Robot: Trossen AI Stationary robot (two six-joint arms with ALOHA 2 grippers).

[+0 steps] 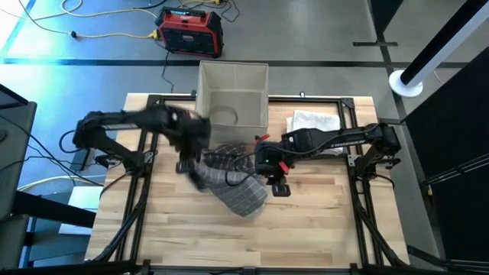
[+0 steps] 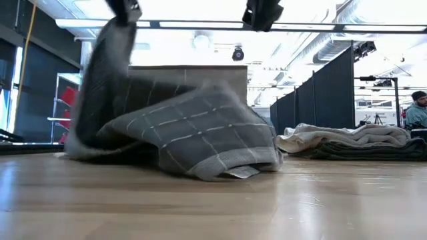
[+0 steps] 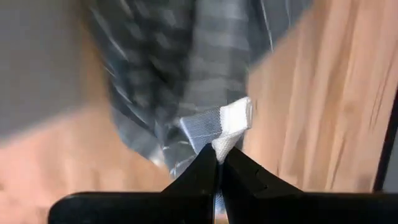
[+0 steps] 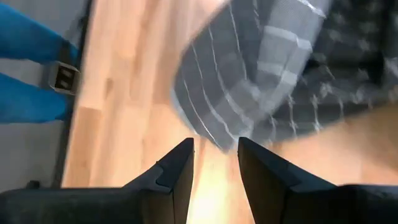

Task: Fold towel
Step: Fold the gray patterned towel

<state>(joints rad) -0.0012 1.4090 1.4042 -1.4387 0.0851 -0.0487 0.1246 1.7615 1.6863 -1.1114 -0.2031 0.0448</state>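
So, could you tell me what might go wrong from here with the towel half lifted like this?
1. The left gripper pinches only a small corner of the grey towel; a fast lift could pull it free.
2. The right gripper is open above the table with nothing held, so the towel hangs from one point and may bunch instead of spreading flat.
3. The lifted cloth is near the bin and could snag its wall.

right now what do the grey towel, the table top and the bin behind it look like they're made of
Grey towel: soft woven cloth, matte, with a pale grid of lines; it drapes and bunches, one corner pinched in the left end effector.
Table top: looks like light wood planks with visible grain and a slight sheen.
Bin: pale, stiff-walled, possibly plastic or fabric-covered board; hard to tell.
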